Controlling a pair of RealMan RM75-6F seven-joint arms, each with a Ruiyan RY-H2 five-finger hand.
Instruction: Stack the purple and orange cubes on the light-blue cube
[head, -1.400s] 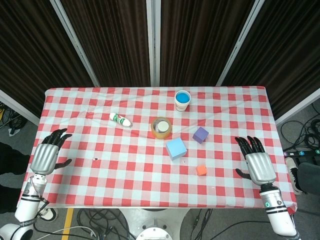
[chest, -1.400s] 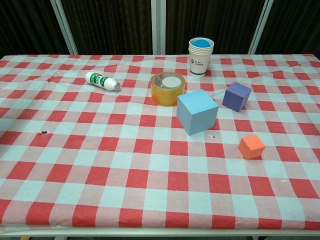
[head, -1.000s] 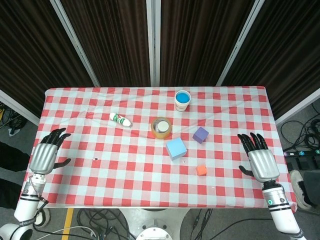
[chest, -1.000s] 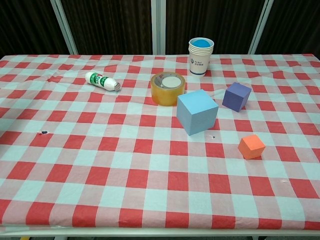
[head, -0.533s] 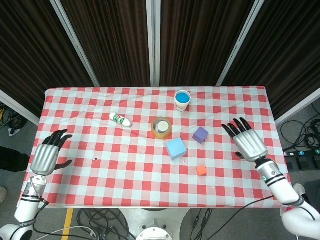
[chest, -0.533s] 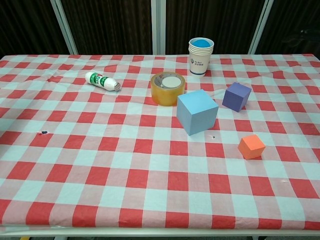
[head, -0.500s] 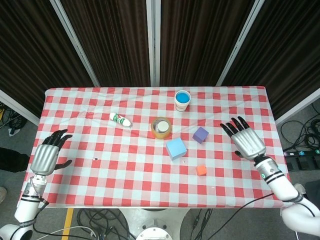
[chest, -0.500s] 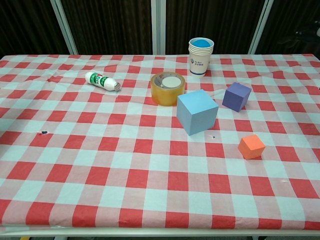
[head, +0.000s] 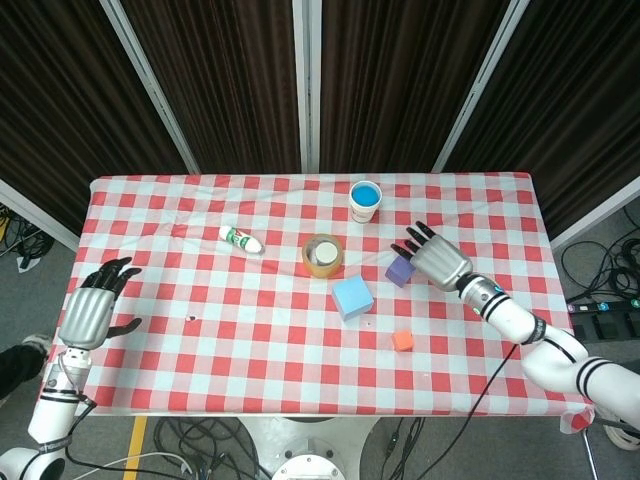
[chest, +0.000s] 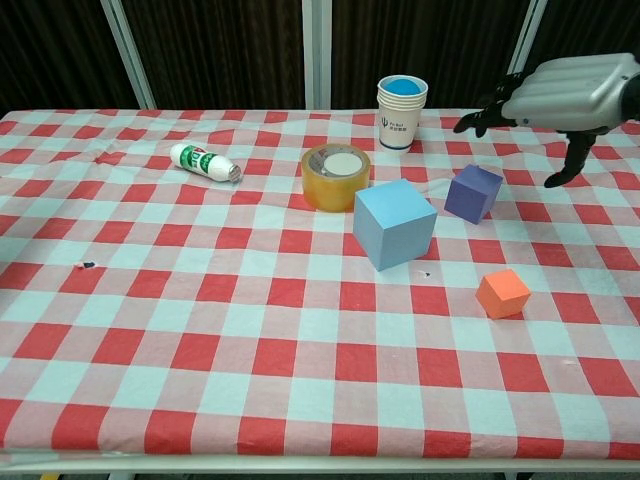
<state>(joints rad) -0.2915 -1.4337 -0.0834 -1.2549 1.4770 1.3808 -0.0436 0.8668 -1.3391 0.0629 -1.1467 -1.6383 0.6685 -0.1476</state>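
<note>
Purple cube (chest: 473, 193) sits untouched below the right robot hand (chest: 572, 93), fingers spread; left robot hand (head: 90, 312) rests open.

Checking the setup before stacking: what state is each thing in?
Purple cube: on table, unheld.
Orange cube: on table, unstacked.
Blue cube: nothing on it.
Cup: upright.
Tape: flat.
Bottle: on its side.
Right hand: open, above purple cube.
Left hand: open.

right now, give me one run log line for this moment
stage: reach | right hand: open above purple cube | left hand: open, idle | orange cube, light-blue cube: unstacked
</note>
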